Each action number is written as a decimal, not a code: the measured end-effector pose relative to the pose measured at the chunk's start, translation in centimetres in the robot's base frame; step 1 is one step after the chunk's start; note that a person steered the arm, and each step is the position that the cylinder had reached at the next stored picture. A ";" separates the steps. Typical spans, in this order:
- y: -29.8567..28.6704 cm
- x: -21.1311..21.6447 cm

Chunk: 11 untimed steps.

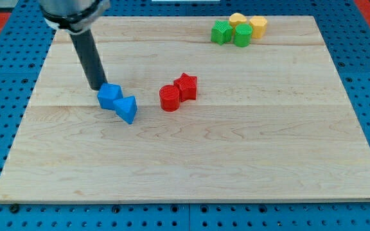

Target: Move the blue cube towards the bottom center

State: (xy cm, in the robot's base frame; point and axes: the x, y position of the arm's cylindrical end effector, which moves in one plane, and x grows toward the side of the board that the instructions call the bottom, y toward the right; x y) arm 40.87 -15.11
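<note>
Your tool is a bare dark rod with nothing to clench or release, and my tip (97, 87) rests on the counter (191, 167) just beside the blue cube (110, 96), at that cube's upper-left corner as the view shows it; whether the two actually touch, you cannot tell from here. The blue cube sits left of the counter's middle, about halfway down. Pressed against the cube's lower-right side is a blue wedge (126, 108). To the cube's right, apart from it, a red cylinder (169, 98) and a red star (186, 86) touch each other. Far to the cube's upper right, near the counter's top edge, four blocks huddle together: a green star (221, 31), a green cylinder (242, 34), a yellow block (237, 20) and a yellow hexagon (258, 25).
</note>
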 end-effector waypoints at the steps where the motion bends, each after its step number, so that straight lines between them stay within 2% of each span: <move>1: 1.1 4.3; 3: 4.0 6.0; 5: 12.1 7.3; 7: 6.3 7.3; 8: 4.9 11.5; 9: 7.9 11.7; 11: 13.9 9.1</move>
